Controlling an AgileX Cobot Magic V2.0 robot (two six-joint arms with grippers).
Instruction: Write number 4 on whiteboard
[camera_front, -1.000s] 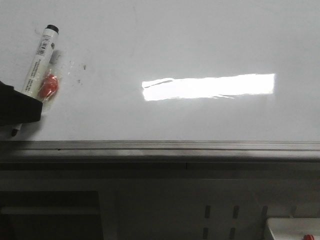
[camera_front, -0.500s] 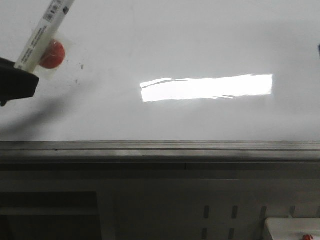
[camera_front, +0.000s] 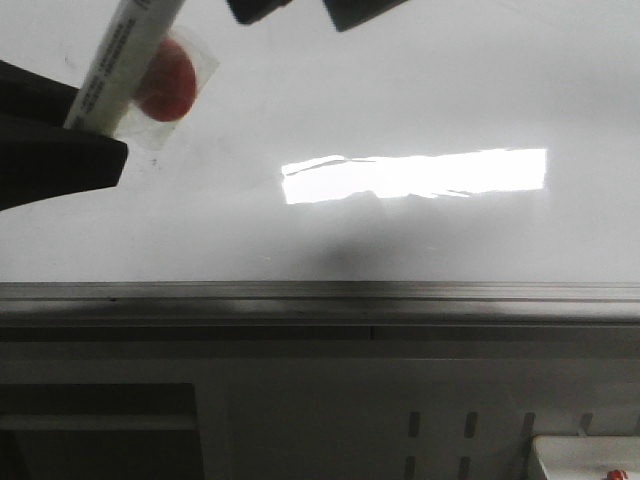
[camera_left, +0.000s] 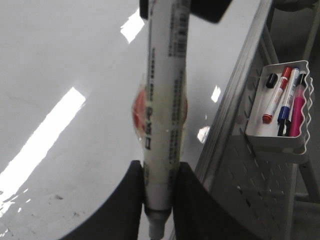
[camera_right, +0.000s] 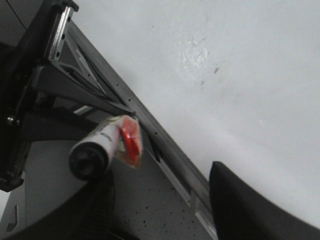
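The left gripper (camera_front: 60, 150) is showing at the left edge as a dark mass, clamping a white marker (camera_front: 125, 60) that is slanting up and to the right above the whiteboard (camera_front: 400, 80). A red disc (camera_front: 165, 82) is sitting against the marker's barrel. Two dark fingertips (camera_front: 350, 12) are poking in at the top edge. A bright rectangular glare (camera_front: 415, 174) is lying across the board, and a grey rail (camera_front: 320, 296) is running along its near edge.

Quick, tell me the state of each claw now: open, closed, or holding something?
Left claw: closed on the marker, cap end pointing away from it.
Right claw: open, holding nothing, both fingers to the right of the marker's cap end.
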